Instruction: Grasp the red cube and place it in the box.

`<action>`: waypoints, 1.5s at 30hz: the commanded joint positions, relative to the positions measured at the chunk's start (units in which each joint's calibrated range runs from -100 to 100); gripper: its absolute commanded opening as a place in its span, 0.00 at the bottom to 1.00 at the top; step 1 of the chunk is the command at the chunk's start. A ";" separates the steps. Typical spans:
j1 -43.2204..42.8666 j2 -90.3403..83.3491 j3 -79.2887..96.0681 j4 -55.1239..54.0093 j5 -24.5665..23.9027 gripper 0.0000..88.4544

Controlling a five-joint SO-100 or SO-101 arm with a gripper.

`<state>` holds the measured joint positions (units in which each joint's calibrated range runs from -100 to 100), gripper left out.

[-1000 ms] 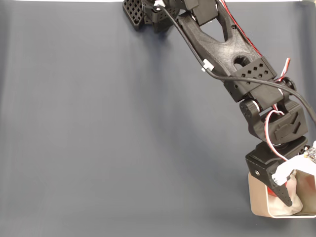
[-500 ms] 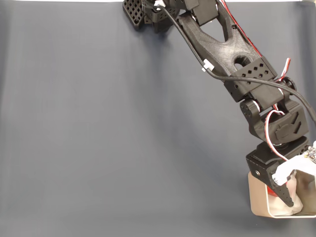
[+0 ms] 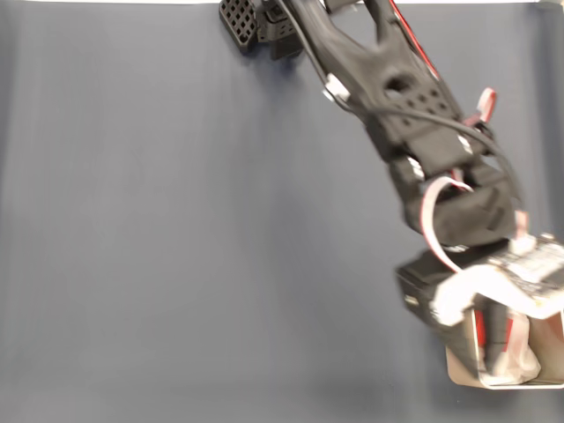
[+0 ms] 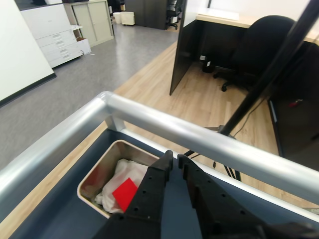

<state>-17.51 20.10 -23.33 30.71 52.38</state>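
Red cube [image 4: 124,193] sits inside the box [image 4: 97,169], lying on the white crumpled paper [image 4: 117,175] lining it, w/ nothing gripping it. In the wrist view the cube is toward the box's nearer right part, just left of the claw [image 4: 174,158] fingers. Claw tips are pressed nearly together, only a thin slit between them, nothing held; they hang above the box's right edge, apart from the cube.

Fixed view: the box [image 3: 460,366] is at the bottom-right corner of the dark blue-grey surface [image 3: 194,229], partly cut off by the frame edge & mostly covered by the arm's end. The arm [image 3: 388,88] runs diagonally from its base at the top edge, centre-right, down to that corner; it's motion-blurred. The claw [image 3: 493,339] is over the box here, too smeared to judge its opening from this view. A red streak [image 3: 478,328] shows within the box area next to the black finger; can't tell if that's cube or wiring.

Wrist view also shows a silver metal rail [image 4: 164,124] along the surface's edge just past the box, w/ wood floor, a black partition [image 4: 204,40] & an office chair [image 4: 259,37] beyond.
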 commanded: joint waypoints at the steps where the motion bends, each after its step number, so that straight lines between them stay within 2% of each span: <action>1: 4.44 -16.38 10.28 -1.45 -0.39 0.00; 13: 17.58 -58.06 58.73 -1.45 -0.93 0.00; 28: 17.58 -101.30 112.93 1.83 -1.22 0.00; 33: 17.08 -111.18 122.60 9.46 -2.39 0.00; 41: 16.44 -119.15 123.14 32.65 -3.08 0.00; 45: 16.44 -119.93 123.14 39.37 -3.13 0.00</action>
<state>-0.67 -98.70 99.37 64.28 49.30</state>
